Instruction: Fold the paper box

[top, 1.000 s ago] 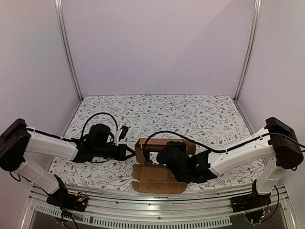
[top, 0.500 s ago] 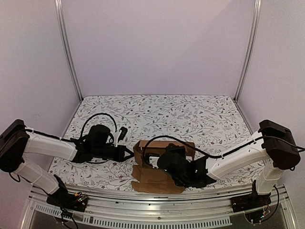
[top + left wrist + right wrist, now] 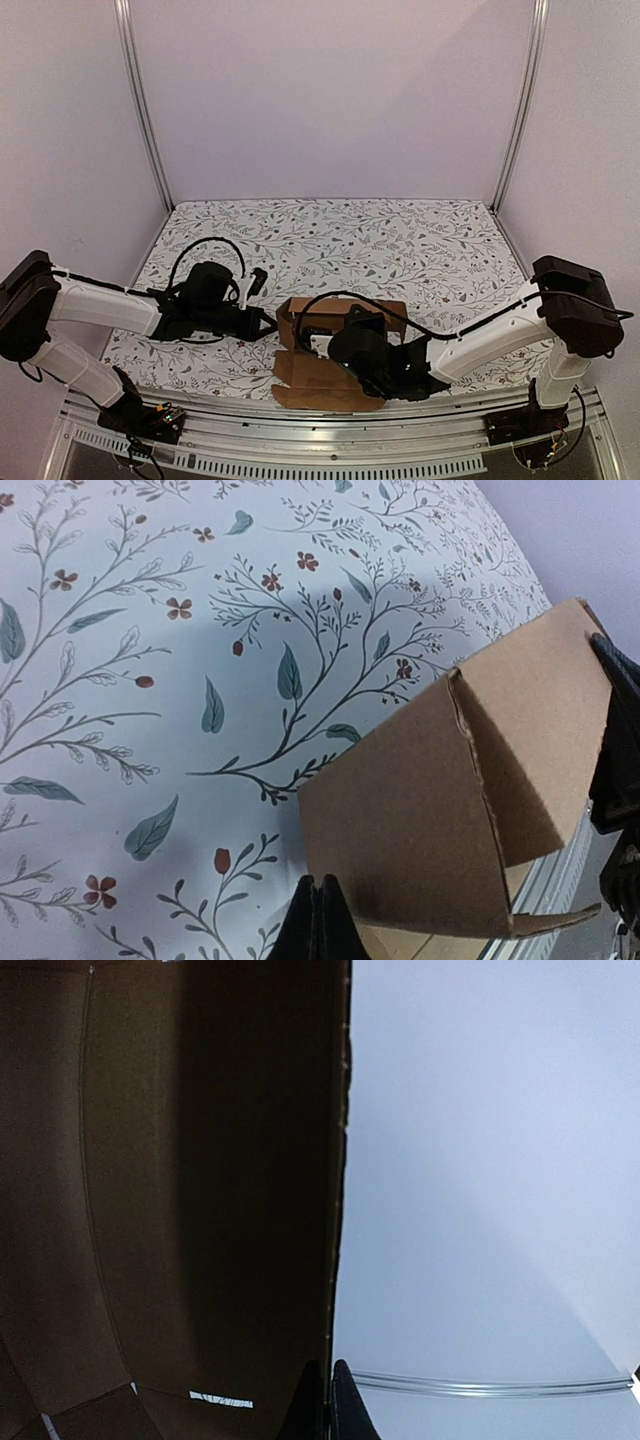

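Note:
The paper box (image 3: 312, 376) is plain brown cardboard, partly folded, near the table's front edge: one wall stands upright and flat flaps lie in front of it. In the left wrist view the box (image 3: 440, 800) fills the right side. My left gripper (image 3: 320, 920) is shut and empty, its tips low above the table just by the box's near lower corner; from above it (image 3: 271, 322) sits just left of the box. My right gripper (image 3: 331, 1400) is shut on the edge of a box wall (image 3: 200, 1190). From above, the right wrist (image 3: 352, 345) covers its fingers.
The table has a floral cloth (image 3: 400, 240). A metal rail (image 3: 330, 425) runs along the front edge just below the box. Upright frame posts (image 3: 140, 100) stand at the back corners. A black cable (image 3: 215, 242) loops over the left arm.
My right arm has shifted left, and the box has slid a little left with it. My left gripper has drawn back slightly to the left.

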`<state>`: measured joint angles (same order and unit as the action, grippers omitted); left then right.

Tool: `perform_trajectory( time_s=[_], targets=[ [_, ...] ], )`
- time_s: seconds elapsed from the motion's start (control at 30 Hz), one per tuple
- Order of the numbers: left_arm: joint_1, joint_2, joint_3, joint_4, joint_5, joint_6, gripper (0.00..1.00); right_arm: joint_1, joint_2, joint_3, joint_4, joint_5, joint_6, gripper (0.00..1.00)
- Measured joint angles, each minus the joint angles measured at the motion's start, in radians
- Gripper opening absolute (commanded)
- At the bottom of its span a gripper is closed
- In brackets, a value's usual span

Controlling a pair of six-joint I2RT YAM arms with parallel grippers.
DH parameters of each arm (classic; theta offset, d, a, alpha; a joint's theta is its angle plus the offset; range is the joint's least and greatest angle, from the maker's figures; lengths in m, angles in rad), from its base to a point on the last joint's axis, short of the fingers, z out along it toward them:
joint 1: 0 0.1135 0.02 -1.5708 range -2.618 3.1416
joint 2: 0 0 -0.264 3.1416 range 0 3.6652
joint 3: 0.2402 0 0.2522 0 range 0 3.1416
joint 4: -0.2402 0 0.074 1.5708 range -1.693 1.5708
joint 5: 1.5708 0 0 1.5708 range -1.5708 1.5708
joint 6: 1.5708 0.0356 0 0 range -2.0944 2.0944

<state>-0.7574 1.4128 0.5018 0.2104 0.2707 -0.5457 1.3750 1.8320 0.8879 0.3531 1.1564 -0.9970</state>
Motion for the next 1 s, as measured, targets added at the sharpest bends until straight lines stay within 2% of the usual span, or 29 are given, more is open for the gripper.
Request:
perform_trajectory(
  time_s=[0.43,0.77,1.0],
  targets=[
    [0.000,-0.013,0.031,-0.069,-0.043,0.042,0.16,0.015,0.041,-0.005,0.082,0.022,-0.056,0.00],
    [0.000,-0.014,0.046,-0.102,-0.065,0.062,0.19,0.019,0.055,-0.005,0.158,0.041,-0.137,0.00],
    [0.000,-0.033,0.051,-0.123,-0.066,0.068,0.20,0.019,0.103,-0.021,0.377,0.052,-0.292,0.00]
  ],
)
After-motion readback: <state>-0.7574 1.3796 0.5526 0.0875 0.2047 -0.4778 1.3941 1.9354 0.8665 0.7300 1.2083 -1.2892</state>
